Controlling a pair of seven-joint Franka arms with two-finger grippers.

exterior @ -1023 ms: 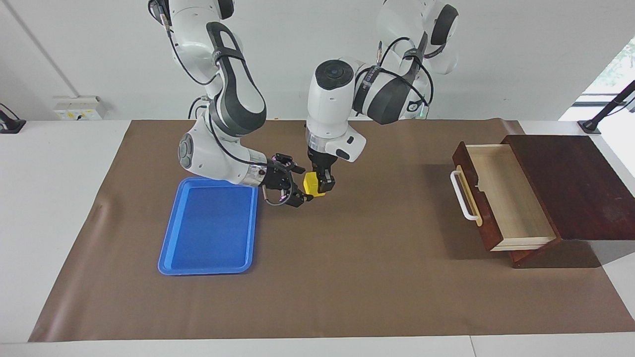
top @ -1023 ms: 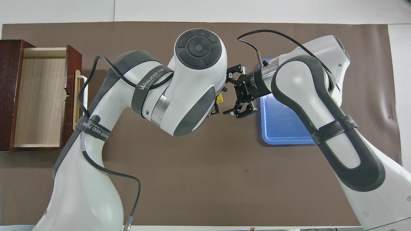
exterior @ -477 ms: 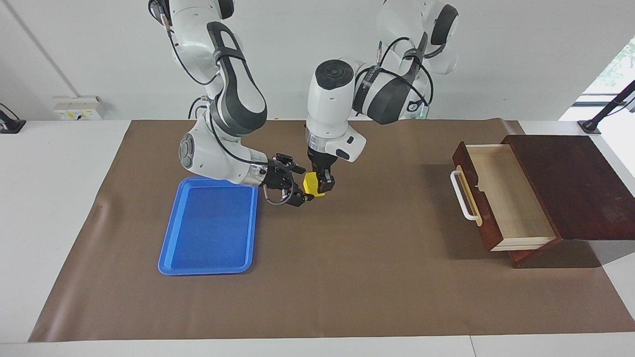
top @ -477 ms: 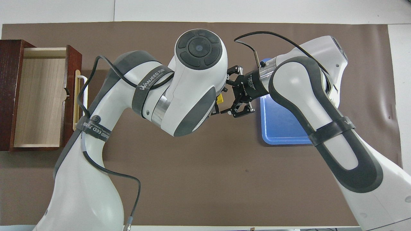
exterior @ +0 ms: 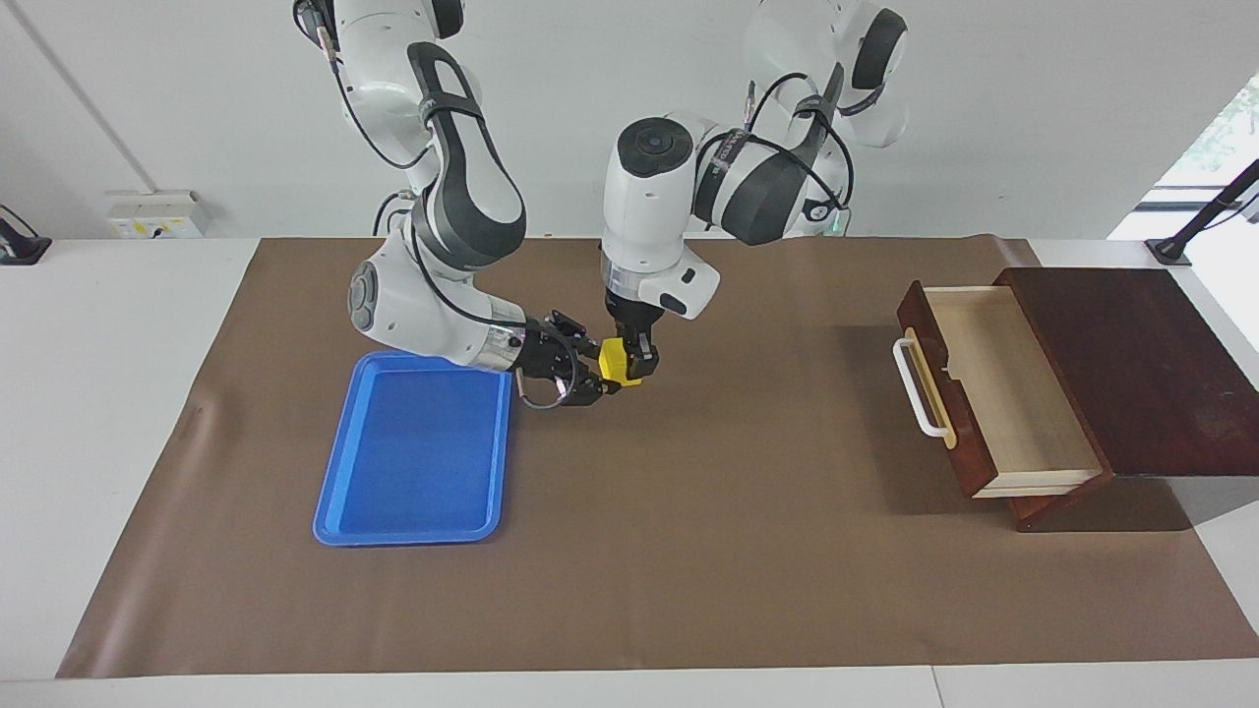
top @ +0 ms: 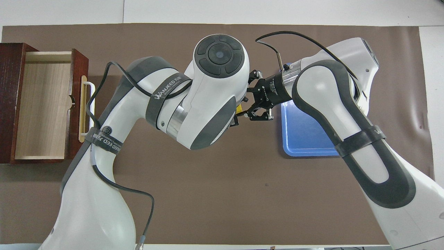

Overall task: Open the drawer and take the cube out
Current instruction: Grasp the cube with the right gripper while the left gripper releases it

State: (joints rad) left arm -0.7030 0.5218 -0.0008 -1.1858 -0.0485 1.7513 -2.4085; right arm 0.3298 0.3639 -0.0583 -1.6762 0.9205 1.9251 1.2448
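Observation:
The small yellow cube hangs above the brown mat, held in my left gripper, which points straight down and is shut on it. In the overhead view only a sliver of the cube shows beside the left wrist. My right gripper reaches in slanting down from the tray's side. It has one finger on each side of the cube. I cannot tell whether they touch it. The dark wooden drawer stands pulled open at the left arm's end of the table, its light wood inside bare.
A flat blue tray lies on the mat under the right arm's wrist, toward the right arm's end. The drawer's white bar handle juts toward the middle of the table. A brown mat covers the table.
My right gripper's fingers have closed toward each other, but I cannot tell whether they touch the cube. My left gripper has shifted slightly toward the tray with the cube.

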